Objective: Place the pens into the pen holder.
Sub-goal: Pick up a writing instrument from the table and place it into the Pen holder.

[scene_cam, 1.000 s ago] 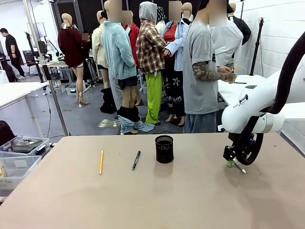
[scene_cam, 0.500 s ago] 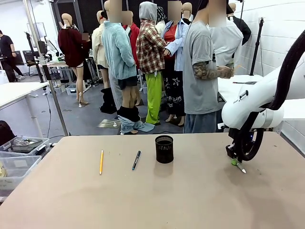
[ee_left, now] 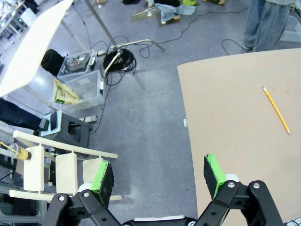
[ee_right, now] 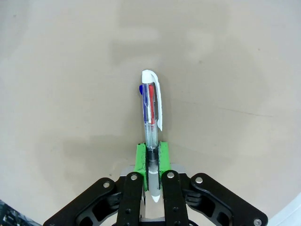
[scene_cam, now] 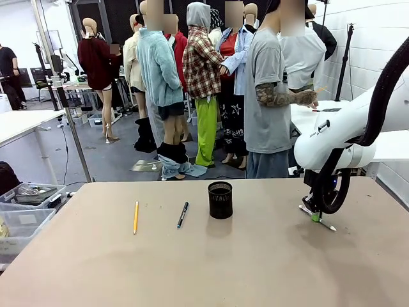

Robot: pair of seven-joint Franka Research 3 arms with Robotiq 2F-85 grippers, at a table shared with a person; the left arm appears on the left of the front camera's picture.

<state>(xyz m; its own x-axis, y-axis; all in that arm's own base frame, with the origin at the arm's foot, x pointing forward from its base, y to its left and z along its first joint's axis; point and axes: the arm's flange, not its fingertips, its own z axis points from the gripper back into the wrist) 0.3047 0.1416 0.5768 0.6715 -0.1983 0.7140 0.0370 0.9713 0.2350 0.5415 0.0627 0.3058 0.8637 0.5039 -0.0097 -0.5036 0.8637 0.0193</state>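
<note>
one yellow pencil (scene_cam: 135, 217), one black-and-blue pen (scene_cam: 183, 215) and one whitish pen (ee_right: 151, 108) make three pens. there is one black mesh pen holder (scene_cam: 220, 200).

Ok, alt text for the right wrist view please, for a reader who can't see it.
The right pincer is shut on the whitish pen, its green pads clamping the clear barrel near the tip. The pen's white clip end points away from the camera, with the plain tan table behind it.

Pencil (scene_cam: 135, 217), black-blue pen (scene_cam: 183, 215) flat left of holder (scene_cam: 220, 200); whitish pen (ee_right: 151, 117) held.
</note>
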